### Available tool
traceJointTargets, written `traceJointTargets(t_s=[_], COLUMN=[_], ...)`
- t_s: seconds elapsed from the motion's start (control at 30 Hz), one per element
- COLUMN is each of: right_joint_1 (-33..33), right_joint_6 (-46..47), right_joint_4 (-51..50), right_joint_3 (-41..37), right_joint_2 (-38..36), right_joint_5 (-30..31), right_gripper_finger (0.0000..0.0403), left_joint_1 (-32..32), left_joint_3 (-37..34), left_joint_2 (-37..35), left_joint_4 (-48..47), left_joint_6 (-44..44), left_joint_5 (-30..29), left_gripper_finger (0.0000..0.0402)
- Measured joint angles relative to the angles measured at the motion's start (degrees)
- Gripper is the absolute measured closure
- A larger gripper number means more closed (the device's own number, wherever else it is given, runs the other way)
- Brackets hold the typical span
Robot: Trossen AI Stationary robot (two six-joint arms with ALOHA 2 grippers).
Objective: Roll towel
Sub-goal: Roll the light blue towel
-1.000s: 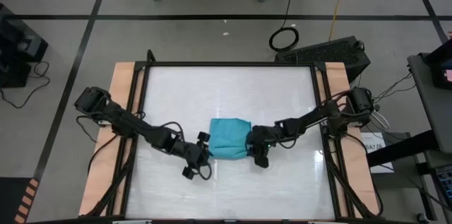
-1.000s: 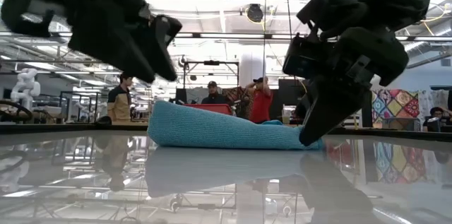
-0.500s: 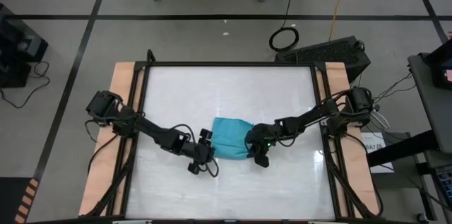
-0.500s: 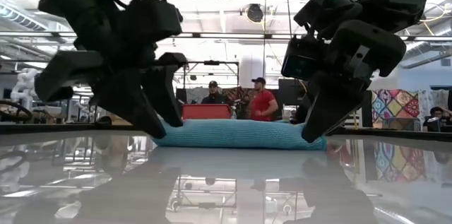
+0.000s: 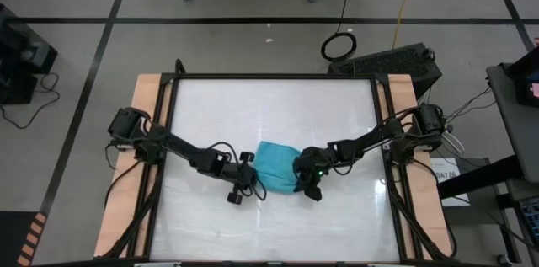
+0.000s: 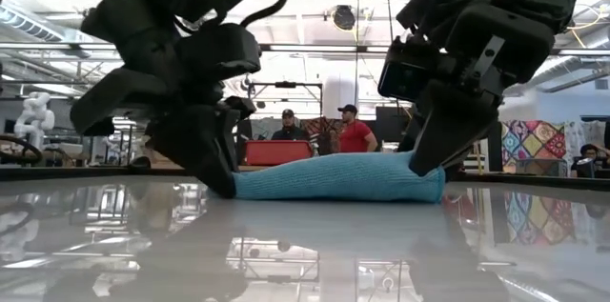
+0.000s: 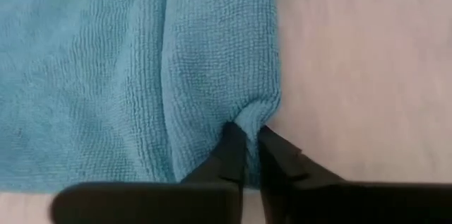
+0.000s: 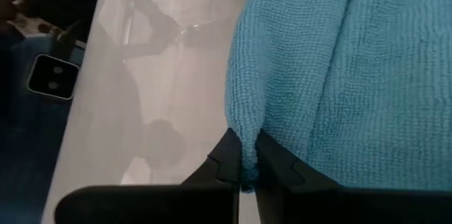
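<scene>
Near the surface's (image 5: 202, 98) middle, midway across, towel (image 5: 276, 167) lies part-rolled. Left claw (image 5: 251, 181) and right claw (image 5: 303, 178) each pinch an end edge. Advise level, matched turning to avoid skew.

You see a glossy white table (image 5: 269, 107) with pale wooden side rails; a partly rolled teal-blue terry towel (image 5: 276, 168) lies near its middle.

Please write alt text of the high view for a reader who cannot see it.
Seen from above, two dark robot arms meet at a small teal towel on a white table. The left gripper pinches its left edge and the right gripper pinches its right edge.
</scene>
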Motion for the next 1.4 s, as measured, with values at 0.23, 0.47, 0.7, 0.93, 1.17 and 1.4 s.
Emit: traceJointTargets(t_s=[0.23, 0.47, 0.7, 0.93, 1.17, 1.4], right_joint_1=[0.9, 2.2, 2.3, 1.5, -0.7, -2.2], right_joint_6=[3.1, 5.9, 11.1, 11.5, 14.2, 16.9], right_joint_4=[-0.1, -1.1, -6.2, -12.3, -12.3, -14.1], right_joint_3=[0.0, 0.1, 0.2, 0.3, 0.3, 0.2], right_joint_2=[-0.4, -2.6, -5.3, -6.1, -6.1, -6.1], right_joint_5=[-0.9, -0.8, -0.7, -0.1, -0.4, -0.7], right_gripper_finger=[0.0392, 0.0392, 0.0392, 0.0392, 0.039, 0.0365], left_joint_1=[3.2, 7.3, 10.5, 12.8, 13.2, 13.3], left_joint_3=[-0.3, -0.3, -0.2, 0.0, 0.0, 0.1], left_joint_2=[-1.7, -2.1, -2.1, -1.3, 3.6, 5.2], left_joint_4=[3.1, 7.8, 8.1, 5.8, 6.2, 7.2], left_joint_6=[-7.7, -19.8, -27.8, -31.5, -36.1, -38.8], left_joint_5=[15.4, 33.3, 41.6, 41.9, 43.8, 44.2], left_gripper_finger=[0.039, 0.0392, 0.0392, 0.0393, 0.0393, 0.0391])
